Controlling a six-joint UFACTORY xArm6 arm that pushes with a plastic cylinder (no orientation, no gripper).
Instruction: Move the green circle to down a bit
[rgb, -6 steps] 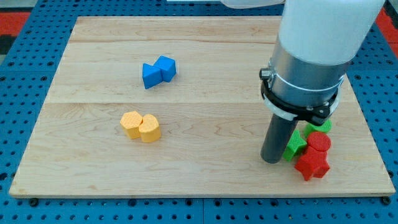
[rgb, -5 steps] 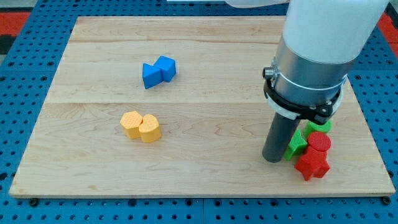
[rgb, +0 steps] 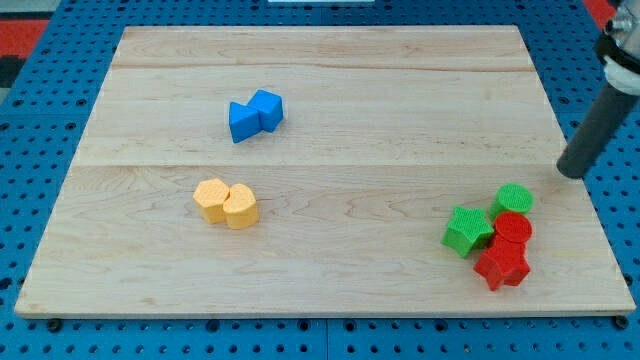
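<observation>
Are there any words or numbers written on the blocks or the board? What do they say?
None: no words, numbers, labels or signs can be read anywhere in the camera view.
The green circle, green star, red blocks, blue blocks and yellow blocks are plain coloured.
The wooden board shows only wood grain.
My tip, up and right of the green circle, carries no marking.

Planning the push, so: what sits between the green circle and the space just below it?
The red circle sits directly below the green circle, touching it, with the red star below that. My tip stands up-right, unobstructed.
</observation>
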